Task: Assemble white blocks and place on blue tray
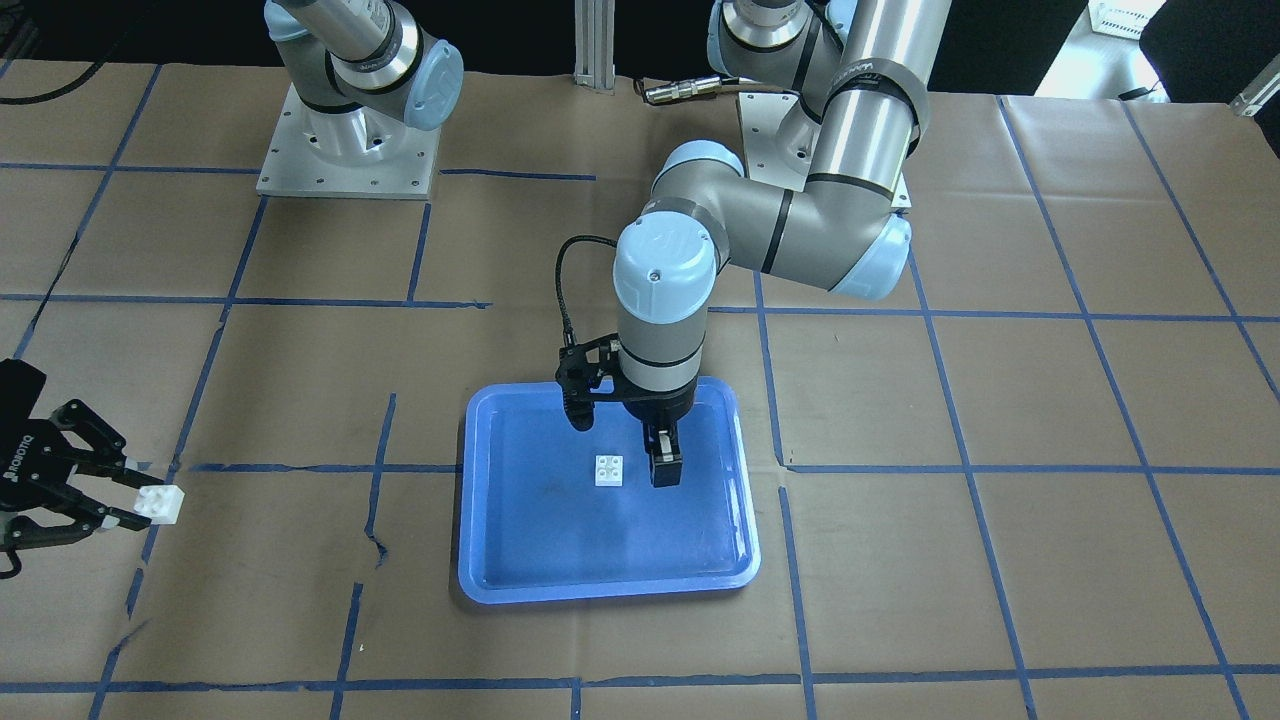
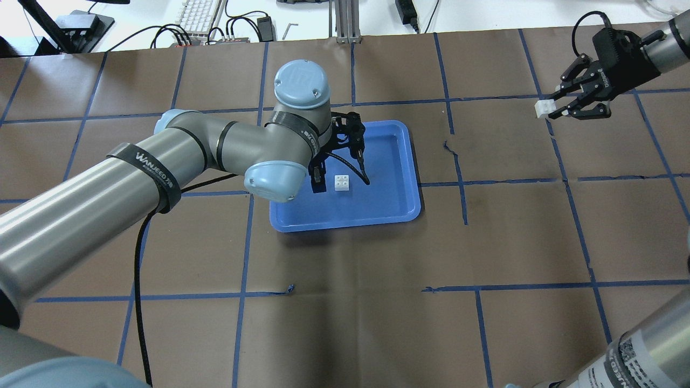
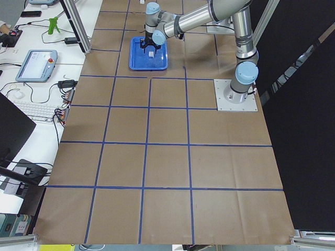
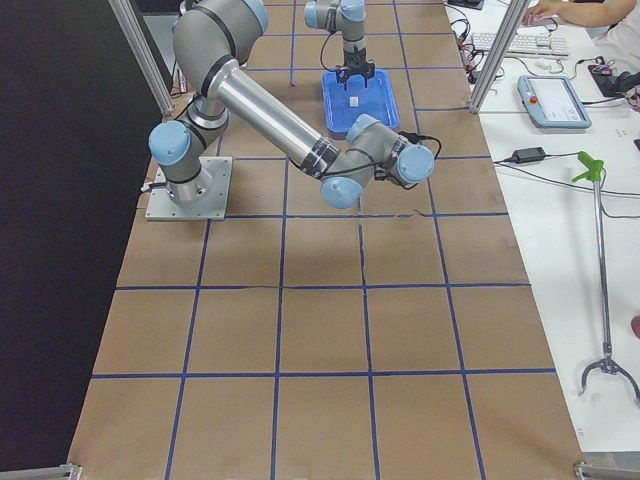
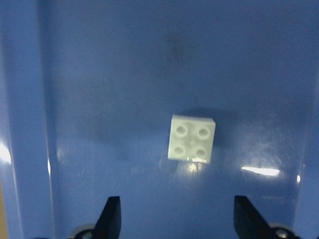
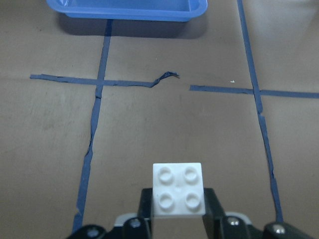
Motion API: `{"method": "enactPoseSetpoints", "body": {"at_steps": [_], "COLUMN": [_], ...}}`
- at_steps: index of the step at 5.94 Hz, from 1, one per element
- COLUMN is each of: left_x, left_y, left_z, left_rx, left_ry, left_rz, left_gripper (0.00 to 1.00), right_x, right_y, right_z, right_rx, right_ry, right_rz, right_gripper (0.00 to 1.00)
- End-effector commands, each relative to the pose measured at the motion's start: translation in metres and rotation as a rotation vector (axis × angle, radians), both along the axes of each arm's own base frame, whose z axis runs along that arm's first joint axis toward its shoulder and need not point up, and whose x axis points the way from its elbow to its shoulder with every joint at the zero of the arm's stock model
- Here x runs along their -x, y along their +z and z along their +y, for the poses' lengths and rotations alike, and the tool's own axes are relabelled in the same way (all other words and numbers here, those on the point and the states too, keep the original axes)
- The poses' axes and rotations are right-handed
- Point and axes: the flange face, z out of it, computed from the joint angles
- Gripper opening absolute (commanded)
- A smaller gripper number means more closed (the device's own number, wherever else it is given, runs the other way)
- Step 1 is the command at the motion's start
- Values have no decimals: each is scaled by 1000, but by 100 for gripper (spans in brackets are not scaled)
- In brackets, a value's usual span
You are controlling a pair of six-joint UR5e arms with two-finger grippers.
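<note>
One white block point(image 1: 609, 470) lies studs up on the floor of the blue tray point(image 1: 600, 590). My left gripper point(image 1: 622, 443) hangs open just above it, a finger on either side and touching nothing. In the left wrist view the block point(image 5: 192, 138) lies a little ahead of the open gripper point(image 5: 179, 219). My right gripper point(image 1: 140, 495) is far off to the side, above the paper, shut on the second white block point(image 1: 160, 504). That held block point(image 6: 178, 193) shows studs up in the right wrist view, and the tray point(image 6: 124, 10) lies far ahead.
Brown paper with blue tape lines point(image 2: 463, 183) covers the table. The tape is torn and lifted in places point(image 6: 162, 78). The two arm bases point(image 1: 345, 150) stand at the robot's edge. A keyboard and cables point(image 2: 199, 21) lie beyond the far edge.
</note>
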Motion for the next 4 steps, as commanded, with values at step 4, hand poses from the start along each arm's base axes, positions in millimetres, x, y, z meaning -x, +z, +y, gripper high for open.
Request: {"method": "enactPoseSetpoints", "body": {"at_steps": [4], "left_x": [-93], "left_y": [169], "left_z": [73], "left_rx": [3], "left_ry": [639], "left_rz": [13], "left_gripper": [88], "right_x": [-205], "right_y": [-11], "right_z": [16], "right_rx": [-45], "right_ry": [16], "right_rz": [-93], "right_gripper": [28]}}
